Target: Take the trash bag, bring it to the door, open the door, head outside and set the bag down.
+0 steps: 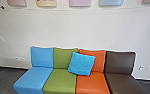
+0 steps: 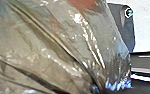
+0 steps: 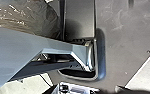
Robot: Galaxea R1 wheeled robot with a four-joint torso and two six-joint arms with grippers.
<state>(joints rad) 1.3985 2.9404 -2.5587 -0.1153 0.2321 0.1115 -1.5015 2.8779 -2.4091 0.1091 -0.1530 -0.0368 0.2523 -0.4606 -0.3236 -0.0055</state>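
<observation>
Holds one trash bag (image 2: pixel 53 50) clamped at its gathered folds in the left end effector (image 2: pixel 114 90), cannot tell the right end effector (image 3: pixel 108 91)'s state, and faces four adjoining seats (image 1: pixel 59 81) with one blue cushion (image 1: pixel 81 63).

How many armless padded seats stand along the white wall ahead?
4, left to right in the head view: blue seat, green seat, orange seat, brown seat, all smooth, leather-like. A square blue fabric cushion overlaps the green and orange backs.
</observation>
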